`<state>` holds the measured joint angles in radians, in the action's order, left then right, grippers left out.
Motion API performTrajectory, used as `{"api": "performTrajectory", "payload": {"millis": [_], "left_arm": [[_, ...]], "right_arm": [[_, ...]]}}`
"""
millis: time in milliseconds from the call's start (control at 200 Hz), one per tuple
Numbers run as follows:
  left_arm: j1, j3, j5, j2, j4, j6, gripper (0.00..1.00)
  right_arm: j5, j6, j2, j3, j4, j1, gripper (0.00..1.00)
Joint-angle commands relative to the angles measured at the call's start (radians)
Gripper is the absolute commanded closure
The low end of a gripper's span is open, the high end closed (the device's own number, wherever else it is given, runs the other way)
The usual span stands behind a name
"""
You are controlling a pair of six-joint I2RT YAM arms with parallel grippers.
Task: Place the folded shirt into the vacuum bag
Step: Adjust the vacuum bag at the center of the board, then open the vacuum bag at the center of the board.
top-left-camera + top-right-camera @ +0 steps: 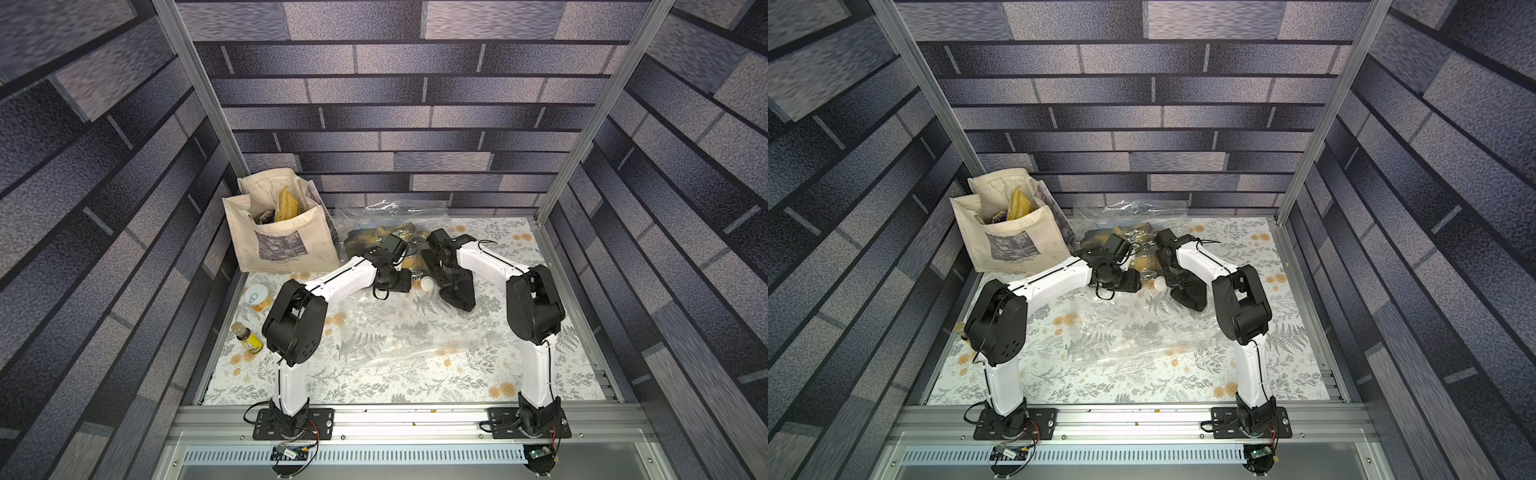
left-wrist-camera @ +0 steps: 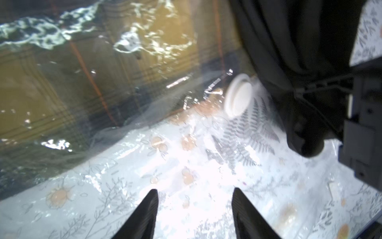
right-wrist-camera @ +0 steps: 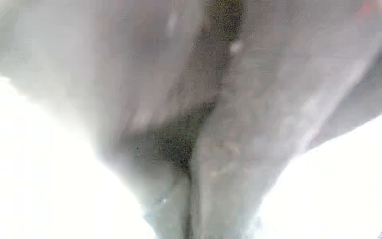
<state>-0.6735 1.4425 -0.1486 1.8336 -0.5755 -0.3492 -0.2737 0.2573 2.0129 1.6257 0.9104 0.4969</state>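
The vacuum bag (image 1: 399,332) lies spread over the floral table, clear and crinkly in both top views. Its round white valve cap (image 1: 427,284) (image 2: 238,95) sits between my two wrists. The folded shirt (image 1: 370,243) (image 2: 82,82), mustard and dark plaid, lies under the bag's film at the far end. My left gripper (image 2: 194,191) (image 1: 405,282) is open over the film next to the shirt's edge, with nothing between its fingers. My right gripper (image 1: 461,301) rests low on the bag just right of the cap. Its wrist view is a grey blur with the fingers together; whether they pinch film cannot be told.
A cream canvas tote bag (image 1: 282,232) with snack packs stands at the back left. A pull-tab can (image 1: 255,295) and a small bottle (image 1: 247,336) stand along the left edge. Aluminium frame posts and brick-patterned walls close in the table.
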Motion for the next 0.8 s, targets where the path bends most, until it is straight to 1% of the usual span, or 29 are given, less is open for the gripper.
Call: {"api": "performTrajectory", "payload": {"millis": [0,80,165,240,321,441,551,796], "left_arm": [[-0.114,-0.055,0.117,-0.135,-0.127,0.183,0.32],[-0.205,-0.080,0.181,-0.186,-0.178,0.251,0.28],[-0.289,-0.093,0.225,-0.205,-0.233,0.287,0.25],[-0.370,-0.102,0.274,-0.196,-0.268,0.305,0.22],[-0.425,-0.115,0.328,-0.164,-0.288,0.310,0.21],[-0.464,-0.123,0.407,-0.106,-0.297,0.312,0.20],[-0.466,-0.125,0.484,-0.064,-0.304,0.318,0.20],[-0.478,-0.156,0.490,-0.006,-0.313,0.341,0.20]], "right_arm": [[0.092,0.025,-0.168,-0.020,-0.005,-0.008,1.00],[0.127,0.040,-0.236,-0.049,-0.009,-0.007,1.00],[0.141,0.050,-0.300,-0.087,-0.015,-0.008,1.00],[0.138,0.059,-0.344,-0.118,-0.014,-0.009,1.00],[0.132,0.069,-0.380,-0.150,-0.018,-0.010,1.00],[0.138,0.082,-0.405,-0.200,-0.034,-0.016,1.00],[0.139,0.090,-0.407,-0.236,-0.046,-0.020,1.00],[0.131,0.087,-0.402,-0.262,-0.060,-0.039,1.00]]}}
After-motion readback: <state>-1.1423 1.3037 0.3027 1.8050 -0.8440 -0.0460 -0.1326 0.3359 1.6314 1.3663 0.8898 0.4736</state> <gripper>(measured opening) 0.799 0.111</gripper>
